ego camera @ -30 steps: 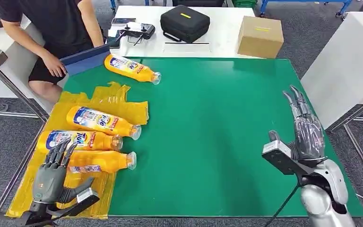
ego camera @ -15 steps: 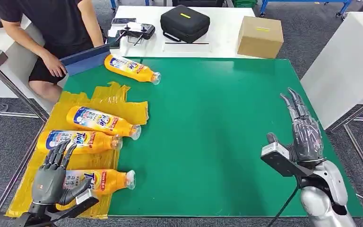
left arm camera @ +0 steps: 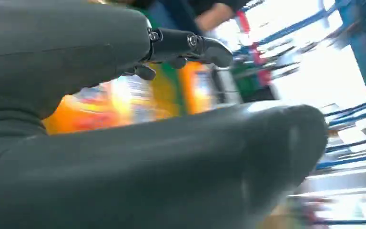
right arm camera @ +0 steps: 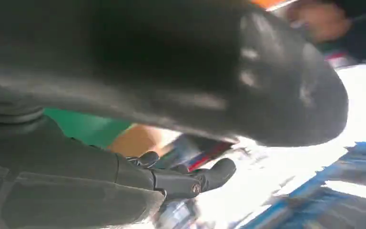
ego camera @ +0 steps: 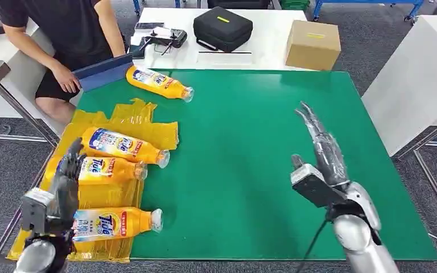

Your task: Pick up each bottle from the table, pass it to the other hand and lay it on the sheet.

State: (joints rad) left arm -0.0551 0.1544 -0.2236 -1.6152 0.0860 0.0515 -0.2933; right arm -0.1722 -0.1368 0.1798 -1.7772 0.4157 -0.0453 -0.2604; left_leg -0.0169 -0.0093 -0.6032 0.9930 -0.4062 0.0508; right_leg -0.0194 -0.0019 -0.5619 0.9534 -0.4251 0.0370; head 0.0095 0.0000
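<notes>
Four orange bottles lie on their sides. One bottle [ego camera: 158,82] rests on the green mat [ego camera: 250,148] at the back left. Three lie on the yellow sheet [ego camera: 142,122]: a far one [ego camera: 124,145], a middle one [ego camera: 105,168] and a near one [ego camera: 114,222]. My left hand [ego camera: 65,182] hovers edge-on over the sheet's left side, fingers straight, holding nothing; up close the left hand [left arm camera: 52,52] has blurred orange behind it. My right hand [ego camera: 324,151] is raised over the mat right of centre, fingers stretched out and empty; it appears as a dark right hand [right arm camera: 124,181] in its wrist view.
A person sits at the back left with a hand on a blue folder [ego camera: 103,71]. Behind the mat a white table carries a black case [ego camera: 222,27], a cardboard box [ego camera: 313,43] and a controller [ego camera: 165,38]. Another white table [ego camera: 421,74] stands at the right.
My left hand has risen from over the near bottle, which lies on the sheet, and has turned edge-on and drawn left. My right hand has swung left toward the mat's middle.
</notes>
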